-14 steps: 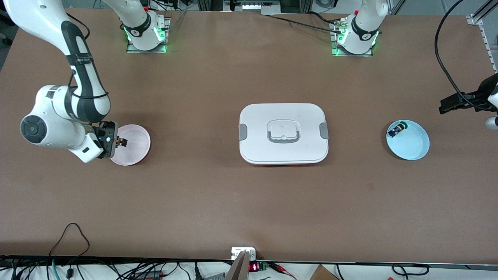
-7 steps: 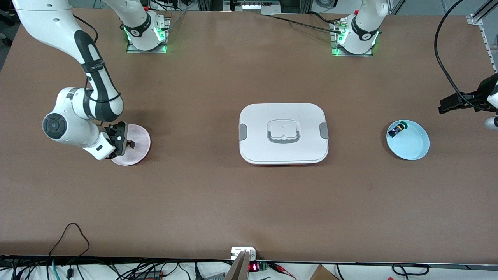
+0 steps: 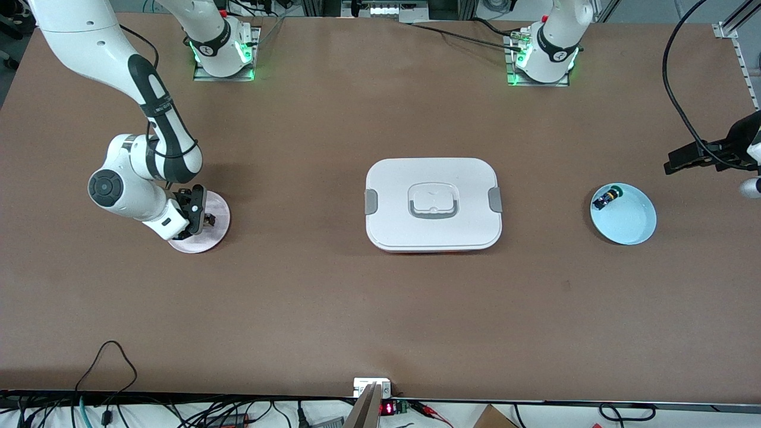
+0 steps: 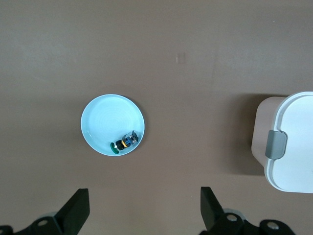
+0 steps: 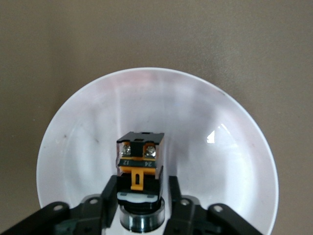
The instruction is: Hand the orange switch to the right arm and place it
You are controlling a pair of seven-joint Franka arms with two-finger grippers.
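The orange switch [image 5: 141,161], black with an orange section, sits between the fingers of my right gripper [image 5: 141,185], which is opening to release it. The gripper is setting it down on the middle of the pink plate [image 5: 220,147]. In the front view the right gripper [image 3: 205,219] is over that plate [image 3: 219,205] at the right arm's end of the table. My left gripper [image 3: 670,167] is open and empty in the air by the table's edge at the left arm's end. In the left wrist view its fingers [image 4: 80,203] stand wide apart over bare table.
A light blue plate [image 3: 631,224] holds a small blue-bodied switch with a green cap [image 3: 606,197]; both show in the left wrist view, plate [image 4: 103,120] and switch [image 4: 125,142]. A white lidded box [image 3: 433,205] stands mid-table.
My right arm has moved toward the table's middle, lowering the orange switch to the middle of the pink plate. My left gripper has barely shifted.
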